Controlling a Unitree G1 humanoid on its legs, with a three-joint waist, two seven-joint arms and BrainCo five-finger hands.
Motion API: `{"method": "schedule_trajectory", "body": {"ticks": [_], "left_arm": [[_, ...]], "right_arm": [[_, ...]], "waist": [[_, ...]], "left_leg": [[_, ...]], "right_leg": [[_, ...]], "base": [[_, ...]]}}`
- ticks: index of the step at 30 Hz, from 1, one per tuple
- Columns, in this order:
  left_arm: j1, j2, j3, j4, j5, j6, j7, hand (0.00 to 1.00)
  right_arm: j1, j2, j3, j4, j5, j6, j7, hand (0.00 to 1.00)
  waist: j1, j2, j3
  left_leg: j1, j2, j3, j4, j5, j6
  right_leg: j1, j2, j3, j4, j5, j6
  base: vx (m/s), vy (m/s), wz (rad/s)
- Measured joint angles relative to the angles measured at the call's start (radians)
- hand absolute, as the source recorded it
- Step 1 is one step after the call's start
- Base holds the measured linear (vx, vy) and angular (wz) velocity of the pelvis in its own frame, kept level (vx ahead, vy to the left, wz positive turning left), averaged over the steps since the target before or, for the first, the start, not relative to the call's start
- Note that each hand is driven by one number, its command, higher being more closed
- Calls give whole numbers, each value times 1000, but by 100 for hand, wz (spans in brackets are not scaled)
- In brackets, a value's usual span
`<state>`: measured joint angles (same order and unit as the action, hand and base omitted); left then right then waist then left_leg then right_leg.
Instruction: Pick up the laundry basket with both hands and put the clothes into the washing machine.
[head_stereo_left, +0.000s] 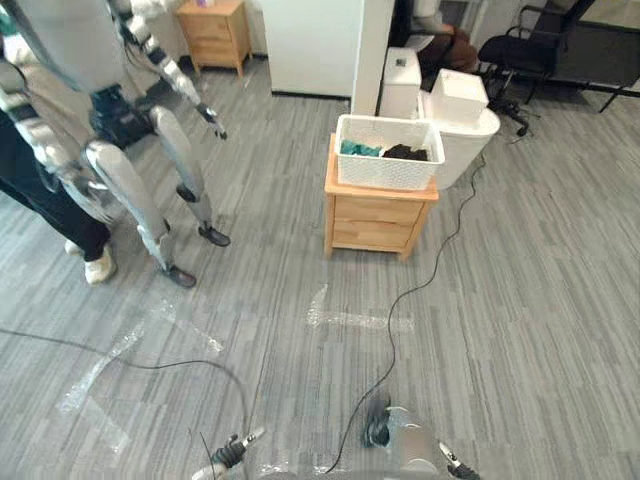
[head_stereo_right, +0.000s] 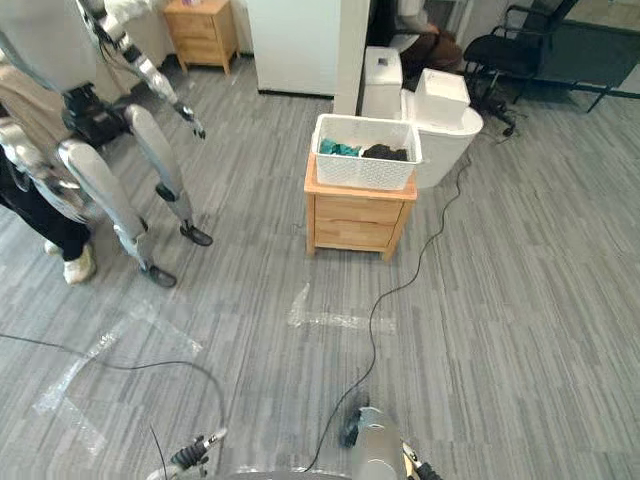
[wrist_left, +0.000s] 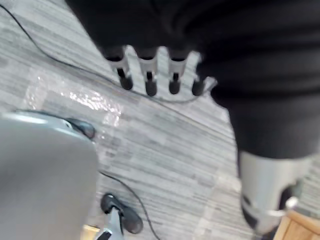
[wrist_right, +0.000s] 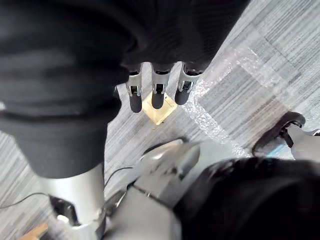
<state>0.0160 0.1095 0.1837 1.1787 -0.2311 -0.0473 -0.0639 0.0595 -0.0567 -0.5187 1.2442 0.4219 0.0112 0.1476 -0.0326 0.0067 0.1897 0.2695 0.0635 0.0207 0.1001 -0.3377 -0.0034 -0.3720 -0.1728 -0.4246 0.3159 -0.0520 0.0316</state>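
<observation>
Far centre of the scene, on a small wooden desk (head_stereo_left: 378, 222) with drawers: the white laundry basket (head_stereo_left: 388, 168). Stands upright, open mouth up, nothing touching its rim. Lies with its long axis across the scene, left to right, one long perforated side facing near, the short ends pointing left and right, squared to the desk top beneath. Holds teal cloth (head_stereo_left: 358, 148) at the left end and dark cloth (head_stereo_left: 408, 153) at the right end.

Just beyond the desk's far right corner: the white, round-bodied toilet, a white boxy part on top. Touching the basket or merely beside it: cannot tell.

Well apart from all that, at the near edge over the grey plank floor (head_stereo_left: 520, 300): the left hand (wrist_left: 148, 75), seen from its wrist with fingers straight, side by side, relaxed, gripping nothing. Likewise the right hand (wrist_right: 158, 90), fingers straight in a row, empty, hanging above the floor.

Far left: a second humanoid robot (head_stereo_left: 125, 185) on its feet, a person (head_stereo_left: 80, 238) in dark trousers and a white shoe right behind it. Strips of clear tape (head_stereo_left: 355, 320) stuck to the floor between the near edge and the desk. Far left corner: another wooden cabinet (head_stereo_left: 215, 35). Far right: a black office chair (head_stereo_left: 530, 45).
</observation>
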Motion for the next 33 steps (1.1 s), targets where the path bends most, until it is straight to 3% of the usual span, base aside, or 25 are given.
{"method": "schedule_trajectory", "body": {"ticks": [1, 2, 3, 4, 5, 6, 7, 8, 9, 11, 13, 14, 15, 16, 17, 18, 20, 21, 22, 24, 26, 27, 28, 31, 33], "left_arm": [[5, -3, 11, 1, 4, 0, 0, 0], [7, -7, 25, 3, 7, 1, -2, 0], [-2, -22, 53, 1, 7, 2, -7, 0], [-6, -39, 97, -2, 6, 5, -16, 0], [12, -48, 107, -16, -1, 5, -18, 0], [28, -51, 106, -30, -4, 4, -20, 0], [35, -47, 104, -43, -16, 5, -24, 0], [34, -29, 101, -63, -24, 4, -23, 0], [35, -19, 101, -73, -24, 3, -23, 0], [35, -6, 92, -92, -26, -5, -20, 0], [35, -12, 91, -89, -26, -5, -18, 0], [43, -15, 91, -88, -26, -5, -18, 0], [73, -33, 86, -88, -23, -6, -18, 0], [85, -40, 79, -80, -20, -5, -18, 0], [81, -32, 82, -77, -19, -6, -16, 0], [81, -16, 80, -76, -13, -7, -17, 0], [80, -4, 71, -65, -14, -6, -16, 0], [81, 12, 51, -51, -15, -6, -15, 0], [79, 13, 42, -47, -15, -6, -16, 0], [74, 15, 19, -48, -15, -6, -16, 0], [62, 13, 6, -59, -16, -8, -17, 0], [59, 12, 6, -60, -17, -8, -16, 0], [53, 8, 6, -60, -25, -7, -16, 0], [31, 2, 15, -62, -38, -14, -16, 0], [34, 2, 19, -59, -37, -20, -15, 0]], "right_arm": [[2, 1, -13, -3, 4, 4, 0, 0], [9, 3, -21, -4, 11, 4, -1, 0], [5, -2, -35, -2, 20, 4, -1, 0], [5, -4, -44, -14, 33, 3, 0, 0], [9, -9, -34, -16, 42, 3, -1, 0], [8, -16, -11, -16, 42, 0, -3, 0], [-1, -27, 24, -15, 44, -3, -8, 0], [-30, -28, 56, -15, 54, -3, -13, 0], [-44, -27, 69, -16, 60, -4, -14, 0], [-96, -18, 93, -18, 60, -7, -15, 0], [-130, -13, 94, -44, 60, -10, -15, 0], [-132, -12, 94, -56, 59, -11, -15, 0], [-126, -21, 103, -78, 57, -17, -15, 0], [-126, -17, 138, -96, 53, -26, -16, 0], [-121, -11, 152, -96, 45, -27, -15, 0], [-113, -8, 177, -100, 33, -27, -15, 0], [-100, -5, 178, -91, 27, -29, -15, 0], [-98, -3, 172, -79, 22, -30, -14, 0], [-92, -2, 157, -66, 16, -32, -11, 0], [-74, -3, 148, -51, 16, -32, -6, 0], [-28, -5, 105, -58, 17, -43, 1, 0], [-21, -14, 86, -61, 18, -47, 1, 0], [-12, -34, 59, -57, 20, -46, 1, 0], [15, -32, -18, -50, 46, -42, -7, 0], [31, -22, -50, -48, 66, -34, -14, 0]], "waist": [[-9, 14, -6], [-12, 10, -13], [-4, 21, -9], [-7, 35, 0], [-5, 54, 5], [7, 58, 12], [30, 61, 20], [57, 40, 32], [63, 20, 41], [85, -5, 50], [104, -13, 57], [105, -10, 55], [108, 30, 29], [124, 34, 9], [116, 2, 4], [104, -29, -9], [105, -55, -21], [104, -73, -17], [100, -69, -14], [100, -58, -10], [99, -45, -8], [98, -38, -5], [97, -30, -2], [64, -36, -6], [58, -54, -20]], "left_leg": [[15, 28, -5, -3, -9, -13], [9, 64, -17, 69, -18, -30], [-61, 101, -14, 260, -3, -58], [-158, 137, -14, 542, 130, -34], [-223, 174, -14, 745, 358, -32], [-280, 199, -19, 915, 421, -42], [-368, 206, -16, 1126, 345, -17], [-455, 191, 8, 1230, 278, -15], [-498, 182, 23, 1235, 254, -14], [-638, 144, 47, 1071, 179, -33], [-692, 105, 82, 661, 173, -40], [-688, 92, 91, 517, 187, -51], [-675, 94, 95, 235, 215, -86], [-697, 68, 82, 265, 339, -47], [-712, 29, 79, 314, 338, -28], [-711, 0, 89, 339, 320, 11], [-687, -22, 122, 342, 294, 43], [-611, -60, 132, 338, 246, 72], [-541, -75, 123, 333, 213, 87], [-437, -86, 111, 300, 193, 98], [-291, -97, 91, 177, 196, 94], [-262, -97, 86, 151, 197, 92], [-210, -96, 77, 105, 201, 87], [-176, -73, 6, 74, 202, 65], [-181, -56, -6, 70, 193, 27]], "right_leg": [[5, 25, 2, 10, 31, -11], [12, 62, 22, 45, 60, -81], [37, 89, 5, 78, 6, -98], [117, 125, -9, 68, -56, -94], [219, 176, -1, 11, -91, -107], [292, 214, 24, -34, -109, -117], [385, 245, 68, -83, -121, -132], [477, 248, 116, -138, -123, -135], [516, 241, 134, -165, -123, -135], [613, 215, 184, -227, -123, -135], [687, 178, 216, -256, -144, -103], [705, 169, 222, -265, -158, -95], [741, 182, 254, -287, -188, -98], [763, 159, 299, -276, -265, -105], [753, 119, 320, -227, -279, -94], [697, 79, 351, -81, -278, -93], [623, 42, 385, 106, -257, -58], [531, 11, 433, 381, -119, 103], [470, 14, 445, 576, -55, 211], [402, -4, 384, 779, -57, 206], [303, -96, 191, 852, -126, 86], [292, -122, 140, 819, -144, 63], [275, -163, 65, 706, -176, 50], [279, -162, 53, 300, -169, 50], [280, -143, 114, 79, -53, 55]], "base": [[829, -284, 35], [868, -320, 14], [1034, -404, 7], [885, -374, -17], [896, -335, -27], [882, -267, -67], [845, -198, -95], [689, -138, -92], [649, -101, -81], [538, -21, -69], [635, 124, -77], [727, 241, -79], [660, 289, -86], [789, 355, -67], [687, 327, -14], [532, 252, 31], [669, 298, 16], [769, 312, 14], [698, 249, 21], [508, 131, 23], [419, 56, 25], [338, 23, 20], [307, -33, 19], [297, -148, 65], [275, -283, 56]]}}
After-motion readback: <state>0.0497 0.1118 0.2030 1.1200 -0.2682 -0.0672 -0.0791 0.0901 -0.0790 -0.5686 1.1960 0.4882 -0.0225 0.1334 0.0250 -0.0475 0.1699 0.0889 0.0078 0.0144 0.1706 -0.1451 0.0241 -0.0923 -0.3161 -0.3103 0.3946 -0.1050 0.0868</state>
